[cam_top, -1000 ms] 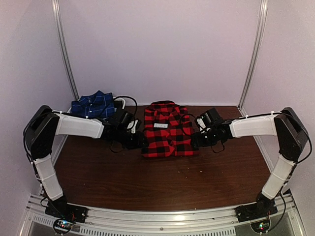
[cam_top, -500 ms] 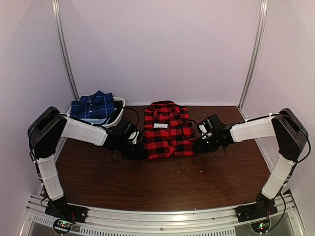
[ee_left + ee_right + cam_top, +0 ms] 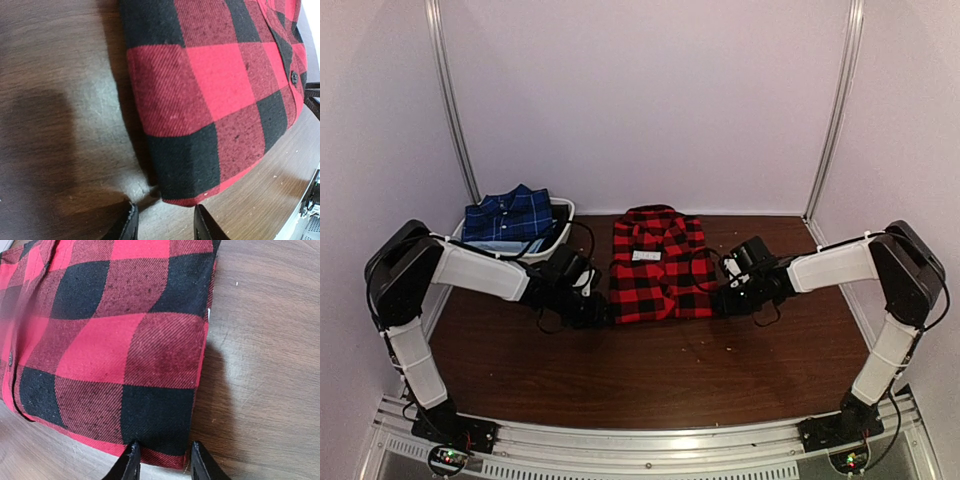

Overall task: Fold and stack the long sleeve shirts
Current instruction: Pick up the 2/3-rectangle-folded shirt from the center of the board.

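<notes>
**Item: red-and-black shirt, folded, both grippers at its near corners**

Left gripper (image 3: 167, 225): fingers held apart. The shirt's near left corner is seen just ahead of the gap, not between the tips.

Right gripper (image 3: 162, 462): fingers likewise parted and set astride the near right hem. Whether the pads touch the cloth cannot be judged from this angle.

Red-and-black shirt (image 3: 658, 268): laid flat as a neat rectangle on the brown table (image 3: 650, 370), centre rear, collar toward the back wall. Coarse twill weave and a dark button (image 3: 294, 77) are shown only by the wrist views. A small white label (image 3: 642, 256) is shown only from above.

Navy shirt (image 3: 508, 214): folded and resting in a white bin (image 3: 563, 215) at rear left, well apart. It is recorded by the top camera alone.
</notes>
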